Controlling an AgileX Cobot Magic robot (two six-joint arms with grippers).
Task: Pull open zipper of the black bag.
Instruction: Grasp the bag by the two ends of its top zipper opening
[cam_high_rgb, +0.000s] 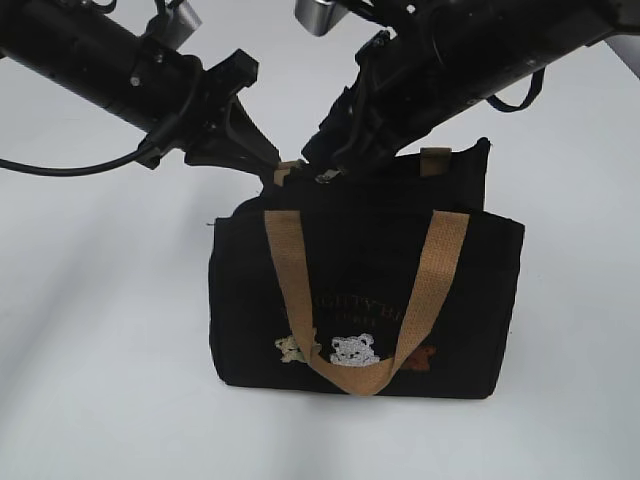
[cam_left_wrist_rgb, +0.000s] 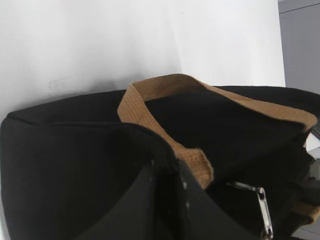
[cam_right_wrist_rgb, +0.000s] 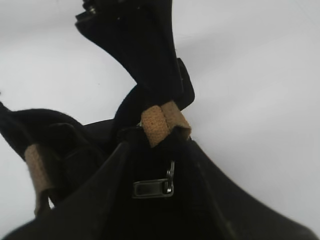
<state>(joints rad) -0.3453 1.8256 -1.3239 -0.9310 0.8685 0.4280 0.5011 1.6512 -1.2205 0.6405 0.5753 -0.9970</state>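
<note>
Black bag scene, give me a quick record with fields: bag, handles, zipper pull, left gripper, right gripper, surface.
bag: black bag stands upright, embroidered bears on its front
handles: tan handles, the front one hangs down over the front panel
zipper pull: silver pull tab lies free between the right gripper's jaws, not pinched
left gripper: left gripper shut on the bag's top edge by a tan strap loop
right gripper: right gripper open, just over the zipper line
surface: white table

Upright black bag (cam_high_rgb: 365, 300) with tan handles; silver zipper (cam_right_wrist_rgb: 154, 187) pull on top
</note>
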